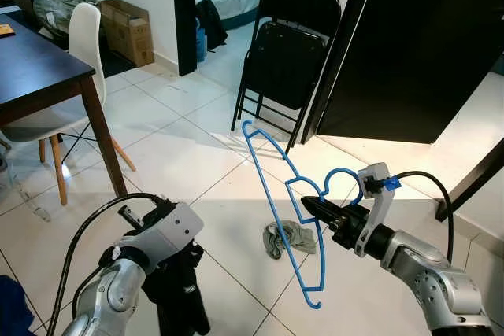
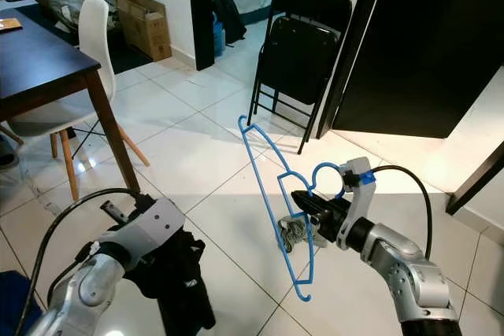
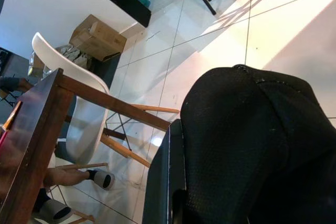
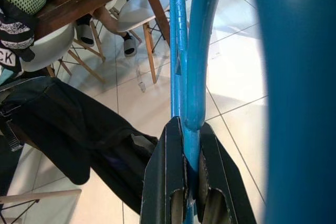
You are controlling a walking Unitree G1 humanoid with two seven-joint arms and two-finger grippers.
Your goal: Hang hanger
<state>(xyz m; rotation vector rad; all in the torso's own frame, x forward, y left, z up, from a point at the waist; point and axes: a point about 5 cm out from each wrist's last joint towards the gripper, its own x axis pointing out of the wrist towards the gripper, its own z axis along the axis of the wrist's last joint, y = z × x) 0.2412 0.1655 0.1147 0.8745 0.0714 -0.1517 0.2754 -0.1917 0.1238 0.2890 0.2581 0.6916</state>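
The right claw (image 1: 311,207) pinches a thin blue plastic hanger (image 1: 277,194); the left claw (image 1: 183,285) grips limp black cloth (image 2: 185,285).

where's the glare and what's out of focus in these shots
Left eye view: sunlight washes out the floor tiles beside the folding chair; the rest is sharp. Right wrist view: the blue hanger clamped in the right gripper looms as a soft blur at the frame's edge. Left wrist view: black garment dark, tiles beyond overexposed.
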